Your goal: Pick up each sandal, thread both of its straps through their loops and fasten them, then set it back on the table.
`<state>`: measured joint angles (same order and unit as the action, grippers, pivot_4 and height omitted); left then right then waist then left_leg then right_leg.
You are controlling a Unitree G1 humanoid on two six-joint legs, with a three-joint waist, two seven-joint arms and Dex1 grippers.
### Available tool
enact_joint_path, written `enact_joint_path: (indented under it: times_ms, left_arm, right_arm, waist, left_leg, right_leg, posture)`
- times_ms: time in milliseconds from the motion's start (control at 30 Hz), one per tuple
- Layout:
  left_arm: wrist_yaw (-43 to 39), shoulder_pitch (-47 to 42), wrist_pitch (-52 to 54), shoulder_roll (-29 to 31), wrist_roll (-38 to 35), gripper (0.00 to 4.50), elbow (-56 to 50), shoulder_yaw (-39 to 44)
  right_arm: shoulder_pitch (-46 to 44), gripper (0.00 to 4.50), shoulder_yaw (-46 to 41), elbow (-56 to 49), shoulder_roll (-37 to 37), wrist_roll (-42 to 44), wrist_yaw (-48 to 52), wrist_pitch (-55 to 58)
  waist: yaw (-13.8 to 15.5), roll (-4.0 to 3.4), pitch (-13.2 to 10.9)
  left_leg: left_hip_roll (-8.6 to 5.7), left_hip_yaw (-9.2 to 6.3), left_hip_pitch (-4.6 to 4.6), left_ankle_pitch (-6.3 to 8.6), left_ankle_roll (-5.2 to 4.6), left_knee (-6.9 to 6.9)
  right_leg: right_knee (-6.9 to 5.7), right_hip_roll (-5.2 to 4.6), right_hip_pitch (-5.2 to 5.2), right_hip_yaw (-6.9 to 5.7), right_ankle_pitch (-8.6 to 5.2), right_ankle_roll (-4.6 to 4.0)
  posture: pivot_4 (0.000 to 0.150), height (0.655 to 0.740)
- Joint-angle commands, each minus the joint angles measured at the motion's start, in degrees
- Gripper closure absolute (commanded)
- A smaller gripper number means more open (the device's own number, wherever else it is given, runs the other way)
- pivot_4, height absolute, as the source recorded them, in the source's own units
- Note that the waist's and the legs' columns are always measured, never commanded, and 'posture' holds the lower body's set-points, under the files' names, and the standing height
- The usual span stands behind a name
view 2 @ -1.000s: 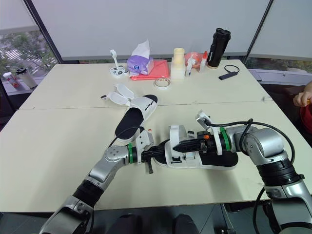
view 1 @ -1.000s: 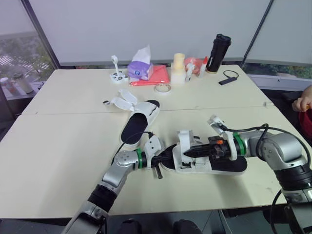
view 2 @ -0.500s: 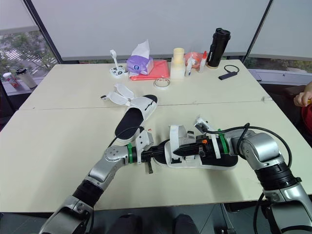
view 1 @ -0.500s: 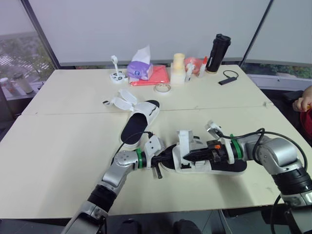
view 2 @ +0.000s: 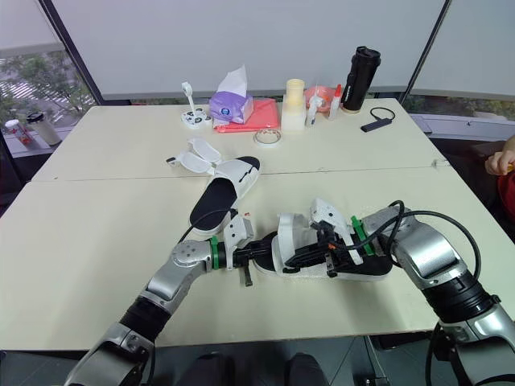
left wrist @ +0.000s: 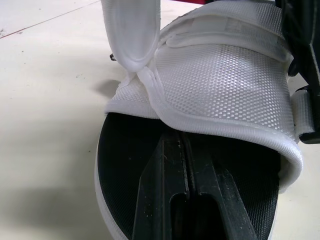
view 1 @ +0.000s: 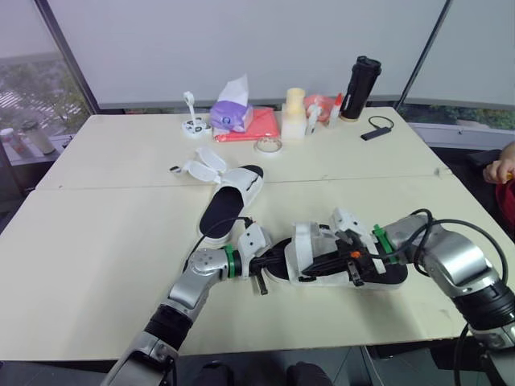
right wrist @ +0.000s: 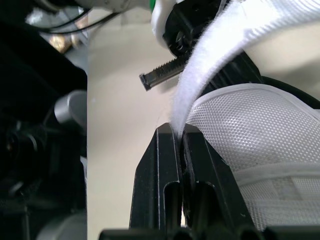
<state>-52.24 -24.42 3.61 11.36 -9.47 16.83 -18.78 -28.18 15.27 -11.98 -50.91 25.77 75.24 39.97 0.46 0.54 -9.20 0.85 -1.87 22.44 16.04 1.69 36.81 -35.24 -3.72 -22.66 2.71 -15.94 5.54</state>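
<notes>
The near sandal [view 1: 342, 269], white with a black footbed, lies on the table [view 1: 96, 233]. My left gripper [view 1: 276, 257] is shut, its fingers [left wrist: 186, 150] lying on the footbed [left wrist: 125, 165] at the toe end, under the front band. My right gripper [view 1: 314, 262] reaches over the sandal from the heel side. It is shut on a white strap [right wrist: 210, 55] that runs up from its fingertips [right wrist: 179, 137] beside the mesh band [right wrist: 250, 125]. The second sandal [view 1: 229, 201] lies farther back, its straps [view 1: 197, 165] spread open.
At the table's far edge stand a purple tissue box [view 1: 232, 112], a red cloth [view 1: 261, 129], a tape roll [view 1: 268, 145], small bottles [view 1: 314, 112] and a black flask [view 1: 363, 76]. A black device [view 1: 376, 129] lies at the far right. A person's hand [view 1: 503, 169] is at the right edge.
My right wrist has rolled and moved in toward the sandal, and the strap that stood upright now bends lower over it. The left arm has not moved.
</notes>
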Motion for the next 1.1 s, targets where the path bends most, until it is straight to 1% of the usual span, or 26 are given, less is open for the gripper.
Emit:
enact_joint_path:
  times_ms: [33, 200, 300, 333, 400, 433, 567, 667, 767, 833, 867, 933, 1100]
  left_arm:
    - [2.0, 3.2, 4.8, 2.6, 3.5, 4.50, 6.5, -0.4]
    - [2.0, 3.3, 4.9, 2.7, 3.5, 4.50, 6.6, -0.5]
    - [2.0, 3.2, 4.8, 2.7, 3.5, 4.50, 6.6, -0.5]
    - [2.0, 3.3, 4.8, 2.7, 3.5, 4.50, 6.7, -0.5]
    - [2.1, 3.4, 4.7, 2.6, 3.5, 4.50, 6.6, -0.6]
    - [2.1, 3.5, 4.7, 2.6, 3.5, 4.50, 6.6, -0.7]
    - [2.0, 3.7, 4.7, 2.5, 3.5, 4.50, 6.6, -0.8]
    - [2.0, 3.7, 4.7, 2.5, 3.5, 4.50, 6.8, -0.8]
    - [1.8, 3.3, 4.5, 2.3, 3.6, 4.50, 7.5, -1.0]
    - [1.8, 3.1, 4.3, 2.2, 3.7, 4.50, 7.8, -1.1]
    - [1.8, 3.0, 4.3, 2.1, 3.7, 4.50, 7.9, -1.1]
    - [1.8, 3.0, 4.3, 2.1, 3.7, 4.50, 8.0, -1.1]
    - [1.8, 3.1, 4.4, 2.1, 3.7, 4.50, 8.2, -1.1]
  right_arm:
    - [1.6, 4.40, 2.7, -0.8, -1.6, -4.0, 1.1, -3.3]
    - [1.2, 4.40, 1.7, 0.9, -0.1, -4.5, -0.1, -3.7]
    - [1.0, 4.40, 0.4, 1.0, 1.2, -3.4, -1.4, -2.5]
    - [1.2, 4.17, -0.1, 0.9, 1.4, -3.4, -2.1, -2.3]
    - [1.8, 3.56, -1.6, 0.1, 1.6, -2.3, -2.9, -1.3]
    - [2.1, 3.10, -2.4, -0.3, 1.6, -1.5, -3.2, -0.5]
    - [1.7, 1.12, -10.5, -2.6, 2.9, 9.2, -5.4, 10.7]
    - [2.3, 1.12, -14.5, -3.7, 4.3, 14.2, -8.1, 15.2]
    - [2.0, 1.12, -18.7, -3.5, 7.3, 19.6, -12.2, 20.5]
    - [2.1, 1.12, -19.3, -3.8, 8.2, 20.8, -13.9, 21.9]
    - [2.2, 1.35, -19.1, -3.9, 8.5, 20.7, -14.6, 21.8]
    - [2.5, 1.98, -19.0, -4.1, 9.1, 20.7, -16.1, 21.7]
    - [3.4, 4.44, -18.1, -5.3, 9.5, 20.9, -17.6, 21.5]
  waist:
    - [0.0, 0.01, 0.0]
    - [0.1, 0.12, 0.1]
    - [0.0, 0.13, 0.2]
    - [0.0, 0.13, 0.2]
    - [0.1, 0.13, 0.2]
    - [0.1, 0.13, 0.2]
    - [0.0, 0.13, 0.2]
    - [0.1, 0.12, 0.2]
    - [0.0, 0.12, 0.2]
    - [0.1, 0.11, 0.2]
    - [0.1, 0.11, 0.2]
    - [0.1, 0.11, 0.2]
    - [0.1, 0.10, 0.2]
  left_leg:
    - [0.00, 0.00, 0.00, 0.00, 0.00, -0.01]
    - [0.00, 0.00, -0.01, 0.00, 0.00, -0.02]
    - [0.00, -0.01, -0.01, 0.00, 0.00, -0.03]
    - [0.00, -0.01, -0.02, 0.00, 0.00, -0.03]
    - [0.00, -0.01, -0.02, 0.00, 0.00, -0.03]
    - [0.00, -0.01, -0.02, 0.00, 0.00, -0.04]
    - [0.00, 0.00, -0.02, 0.00, 0.00, -0.04]
    - [0.01, 0.00, -0.02, 0.00, 0.00, -0.04]
    - [0.01, 0.00, -0.02, 0.00, 0.00, -0.07]
    - [0.01, 0.00, -0.02, 0.00, 0.00, -0.07]
    - [0.01, 0.00, -0.02, 0.00, 0.00, -0.07]
    - [0.01, 0.01, -0.01, 0.00, 0.00, -0.07]
    - [0.01, 0.02, -0.01, 0.00, 0.00, -0.07]
  right_leg:
    - [0.01, 0.00, 0.01, 0.00, 0.00, 0.00]
    - [0.05, -0.01, 0.03, -0.01, 0.00, 0.00]
    - [0.05, -0.01, 0.03, -0.01, 0.00, 0.00]
    - [0.05, -0.01, 0.03, 0.00, 0.00, 0.00]
    - [0.05, -0.01, 0.03, 0.00, 0.00, 0.00]
    - [0.05, -0.01, 0.03, 0.00, 0.00, 0.00]
    - [0.05, -0.05, 0.02, -0.01, 0.02, -0.02]
    - [0.05, -0.06, 0.02, -0.02, 0.02, -0.03]
    - [0.05, -0.06, 0.02, -0.02, 0.02, -0.03]
    - [0.05, -0.06, 0.02, -0.02, 0.02, -0.03]
    - [0.05, -0.06, 0.02, -0.02, 0.02, -0.03]
    - [0.05, -0.06, 0.02, -0.02, 0.02, -0.03]
    - [0.05, -0.06, 0.02, -0.03, 0.02, -0.03]
  posture:
    - [0.150, 0.7400]
    - [0.150, 0.7400]
    - [0.150, 0.7400]
    - [0.150, 0.7400]
    - [0.150, 0.7400]
    - [0.150, 0.7400]
    - [0.150, 0.7400]
    - [0.150, 0.7400]
    - [0.150, 0.7400]
    - [0.150, 0.7400]
    - [0.150, 0.7400]
    - [0.150, 0.7400]
    - [0.150, 0.7400]
